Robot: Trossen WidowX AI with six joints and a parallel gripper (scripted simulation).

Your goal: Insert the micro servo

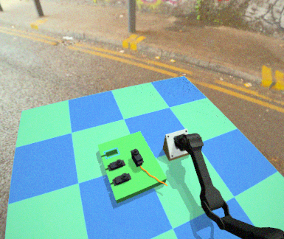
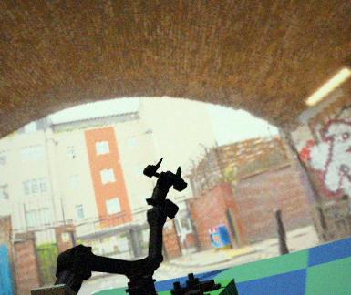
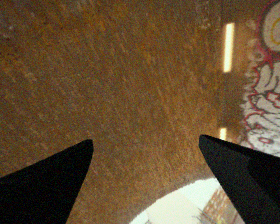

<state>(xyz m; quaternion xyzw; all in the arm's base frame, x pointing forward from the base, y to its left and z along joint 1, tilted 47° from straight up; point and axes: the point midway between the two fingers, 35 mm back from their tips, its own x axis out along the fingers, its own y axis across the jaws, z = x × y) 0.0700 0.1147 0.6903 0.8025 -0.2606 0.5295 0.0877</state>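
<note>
The loose micro servo [image 1: 137, 158] is black and lies on top of the green deck [image 1: 144, 184] [image 2: 229, 288]. Its orange cable [image 1: 153, 175] runs over the deck's edge near the robot base. Which way its shaft points is too small to tell. The empty pocket is marked by a light blue outline [image 1: 112, 156] near the deck's far-left corner, with a dark side notch [image 1: 103, 155] on its left. My gripper [image 2: 170, 163] [image 3: 146, 142] is open and empty, raised high and pointing upward, far from the servo. Its fingers are out of view in the top view.
Two black servos [image 1: 116, 164] [image 1: 122, 179] sit in the deck in a row beside the marked pocket. The arm's white base plate [image 1: 172, 144] stands to the right of the deck. The arm [image 1: 208, 192] extends from it toward the lower right. The table has blue and green squares.
</note>
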